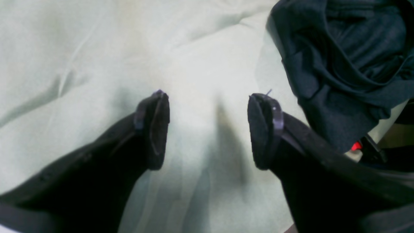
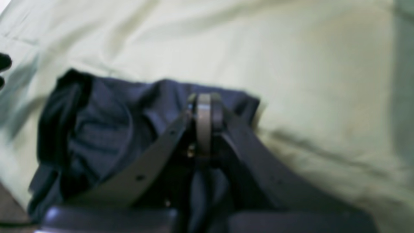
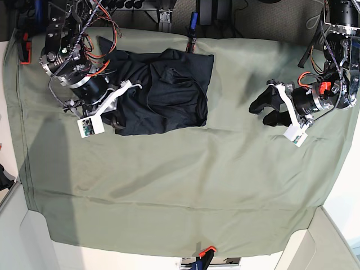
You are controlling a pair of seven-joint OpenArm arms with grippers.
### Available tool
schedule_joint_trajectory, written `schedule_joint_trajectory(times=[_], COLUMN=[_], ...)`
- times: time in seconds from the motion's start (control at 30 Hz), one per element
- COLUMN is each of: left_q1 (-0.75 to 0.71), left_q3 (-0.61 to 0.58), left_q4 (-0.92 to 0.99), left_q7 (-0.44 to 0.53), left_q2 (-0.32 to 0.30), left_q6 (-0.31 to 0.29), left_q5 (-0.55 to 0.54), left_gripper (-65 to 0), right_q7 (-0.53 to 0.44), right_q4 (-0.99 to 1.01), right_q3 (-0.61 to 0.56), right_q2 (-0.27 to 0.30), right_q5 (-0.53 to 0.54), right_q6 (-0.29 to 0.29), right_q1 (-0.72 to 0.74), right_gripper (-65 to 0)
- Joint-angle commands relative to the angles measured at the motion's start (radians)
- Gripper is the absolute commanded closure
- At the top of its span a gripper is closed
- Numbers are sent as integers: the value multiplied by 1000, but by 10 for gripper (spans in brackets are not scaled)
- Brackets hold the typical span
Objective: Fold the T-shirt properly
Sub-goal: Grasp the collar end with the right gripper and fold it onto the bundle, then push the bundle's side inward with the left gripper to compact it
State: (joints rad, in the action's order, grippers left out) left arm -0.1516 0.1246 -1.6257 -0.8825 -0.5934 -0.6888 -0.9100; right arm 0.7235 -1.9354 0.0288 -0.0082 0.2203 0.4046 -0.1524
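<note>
The bench (image 3: 169, 214) is covered by an olive-green cloth (image 3: 236, 169), and on its far-left part, as the base view shows it, lies the T-shirt (image 3: 169, 90). It is a dark, crumpled heap, already gathered into a rough rectangle, with its long axis running left to right across the bench.

The right arm is clearly the nearer one: it stands at the left end of the garment, while the left arm waits well apart on the other side, with only bare cloth between it and the shirt's right edge.

The right claw (image 2: 204, 106) has its jaws pressed together, and in the right wrist view dark fabric lies all around and under them. It seems to pinch a fold of the T-shirt, but the picture is blurred and I cannot be sure that cloth is really between the pads.

The left claw (image 1: 208, 129) has its jaws wide apart and holds nothing; it hovers above the green cloth. From this claw the T-shirt lies ahead and to one side, so the coming move probably depends on the right arm drawing its end along the long axis.
</note>
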Motion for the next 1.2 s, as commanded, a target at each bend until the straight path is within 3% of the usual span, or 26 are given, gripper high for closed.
schedule_joint_trajectory(times=[0.0, 0.17, 0.6, 0.8, 0.87, 0.93, 1.0, 1.17], left_q1=[12, 13, 12, 12, 12, 12, 8, -73], left_q3=[8, 8, 8, 8, 8, 8, 8, -16], left_q4=[-13, -13, -13, -13, -14, -31, -79, -320], left_q7=[18, 18, 17, 18, 10, -48, -134, -153], left_q2=[-19, -19, -19, -19, -19, -19, -19, -19], left_q6=[-9, -9, -9, -9, -9, -9, -9, -9], left_q5=[-20, -21, -21, -21, -22, -69, -175, -203], left_gripper=[-369, -369, -369, -369, -299, -133, -15, 0], right_q7=[-15, -9, 11, 9, -1, -14, -17, -57], right_q4=[5, 55, 55, 52, 41, 16, -23, -72], right_q3=[-7, -75, -438, -518, -504, -476, -433, -255], right_q2=[-3, -3, -6, -22, -38, -45, -45, -44], right_q5=[36, 136, 143, 132, 101, 74, 42, -68], right_q6=[33, 101, 101, 100, 99, 97, 92, 30], right_q1=[5, -6, -9, -9, -8, -6, -3, 5], right_gripper=[0, 0, 0, 0, 0, 0, 0, 0])
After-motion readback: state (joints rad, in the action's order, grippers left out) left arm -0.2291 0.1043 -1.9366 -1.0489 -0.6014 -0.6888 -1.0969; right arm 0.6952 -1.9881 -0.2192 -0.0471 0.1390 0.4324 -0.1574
